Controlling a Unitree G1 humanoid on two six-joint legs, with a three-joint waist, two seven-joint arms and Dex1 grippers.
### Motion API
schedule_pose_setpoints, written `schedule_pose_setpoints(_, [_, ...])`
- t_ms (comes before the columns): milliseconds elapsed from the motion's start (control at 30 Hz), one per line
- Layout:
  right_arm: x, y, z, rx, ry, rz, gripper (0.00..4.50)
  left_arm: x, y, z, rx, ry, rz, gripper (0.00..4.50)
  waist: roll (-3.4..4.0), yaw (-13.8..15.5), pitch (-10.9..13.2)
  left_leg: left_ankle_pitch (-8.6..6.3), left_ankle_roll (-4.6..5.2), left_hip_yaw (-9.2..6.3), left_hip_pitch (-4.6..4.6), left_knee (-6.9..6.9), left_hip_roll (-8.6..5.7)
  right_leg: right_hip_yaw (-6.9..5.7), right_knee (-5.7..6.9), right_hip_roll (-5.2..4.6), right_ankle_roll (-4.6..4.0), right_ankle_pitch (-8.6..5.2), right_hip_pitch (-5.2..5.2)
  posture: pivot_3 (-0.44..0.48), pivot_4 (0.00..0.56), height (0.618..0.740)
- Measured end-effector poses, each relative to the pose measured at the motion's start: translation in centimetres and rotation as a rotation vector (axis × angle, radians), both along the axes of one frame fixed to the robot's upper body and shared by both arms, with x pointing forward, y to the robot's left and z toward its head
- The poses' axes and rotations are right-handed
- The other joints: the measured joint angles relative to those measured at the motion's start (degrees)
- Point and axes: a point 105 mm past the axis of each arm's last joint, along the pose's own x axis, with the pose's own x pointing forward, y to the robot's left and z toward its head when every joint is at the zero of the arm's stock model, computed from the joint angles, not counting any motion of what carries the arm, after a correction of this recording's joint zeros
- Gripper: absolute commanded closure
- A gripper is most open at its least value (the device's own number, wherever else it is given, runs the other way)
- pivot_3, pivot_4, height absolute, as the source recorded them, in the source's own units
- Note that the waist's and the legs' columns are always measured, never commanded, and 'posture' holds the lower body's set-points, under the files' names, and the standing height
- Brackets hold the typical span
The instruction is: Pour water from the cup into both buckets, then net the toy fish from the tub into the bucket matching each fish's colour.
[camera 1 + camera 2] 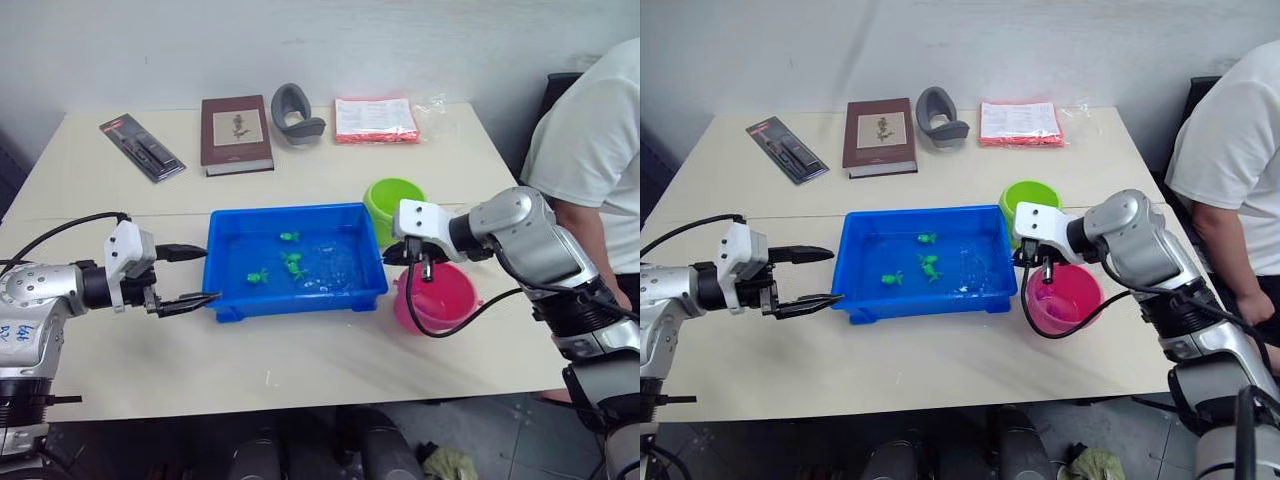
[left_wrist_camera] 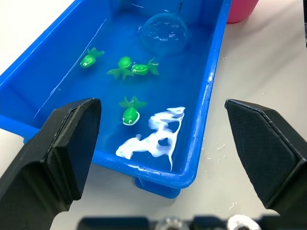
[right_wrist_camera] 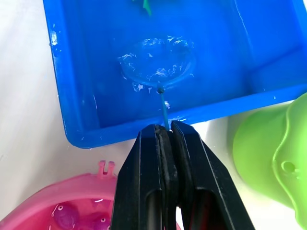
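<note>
The blue tub (image 1: 222, 262) holds water and several green toy fish (image 2: 129, 112). The net (image 3: 157, 64) sits dipped in the tub's right part, its thin handle pinched in my shut right gripper (image 3: 167, 132), which hovers between the tub and the buckets. The pink bucket (image 1: 452, 305) lies under that gripper with pink fish (image 3: 64, 215) inside. The green bucket (image 1: 390, 200) stands just behind it. My left gripper (image 1: 210, 274) is open at the tub's left end, holding nothing. The cup is out of view.
A brown book (image 1: 236, 133), a black flat packet (image 1: 142, 147), a grey curved object (image 1: 294, 114) and a red-and-white packet (image 1: 375, 119) lie along the table's far side. A person in a white shirt (image 1: 590, 150) sits at the right edge.
</note>
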Motion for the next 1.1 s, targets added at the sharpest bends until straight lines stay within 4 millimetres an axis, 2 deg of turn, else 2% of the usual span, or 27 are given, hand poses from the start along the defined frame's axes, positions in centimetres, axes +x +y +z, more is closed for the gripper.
schedule_pose_setpoints(133, [-0.1, 1.4, -0.5, 0.007, 0.036, 0.006, 4.5, 0.0, 0.2, 0.1, -0.001, -0.005, 0.008, 0.06, 0.0, -0.2, 0.0, 0.0, -0.01, 0.0, 0.01, 0.0, 0.02, 0.0, 0.0, 0.02, 0.0, 0.0, 0.0, 0.0, 0.15, 0.74])
schedule_pose_setpoints(333, [-0.3, 4.7, -1.3, 0.092, 0.077, 0.027, 4.5, -0.1, 0.3, 0.1, 0.005, -0.003, 0.013, 0.06, 0.0, -0.1, 0.0, 0.0, -0.01, 0.0, -0.03, 0.0, 0.01, -0.02, 0.03, 0.0, -0.01, -0.01, -0.03, 0.0, 0.15, 0.74])
schedule_pose_setpoints(600, [0.2, 5.6, -1.6, 0.126, 0.069, -0.006, 4.5, -0.3, 0.8, 0.0, 0.006, -0.001, 0.041, 0.06, 0.0, -0.1, 0.0, -0.01, 0.01, -0.02, -0.05, 0.0, 0.0, -0.03, 0.03, -0.01, -0.01, -0.01, -0.02, 0.0, 0.15, 0.74])
schedule_pose_setpoints(833, [0.6, 5.6, -1.8, 0.142, 0.058, -0.039, 4.5, -0.3, 0.6, 0.2, 0.007, -0.01, 0.036, 0.06, 0.0, -0.3, 0.0, -0.01, 0.0, -0.02, -0.04, -0.01, 0.02, -0.03, 0.03, 0.01, -0.01, -0.01, -0.03, 0.0, 0.15, 0.74])
schedule_pose_setpoints(1100, [0.8, 7.9, -2.7, 0.233, 0.128, -0.067, 4.5, -0.4, 1.3, 0.5, 0.019, -0.016, 0.061, 0.06, 0.01, -0.5, 0.0, -0.01, 0.0, -0.02, -0.06, -0.02, 0.03, -0.03, 0.06, 0.01, -0.01, -0.01, -0.03, 0.0, 0.15, 0.74])
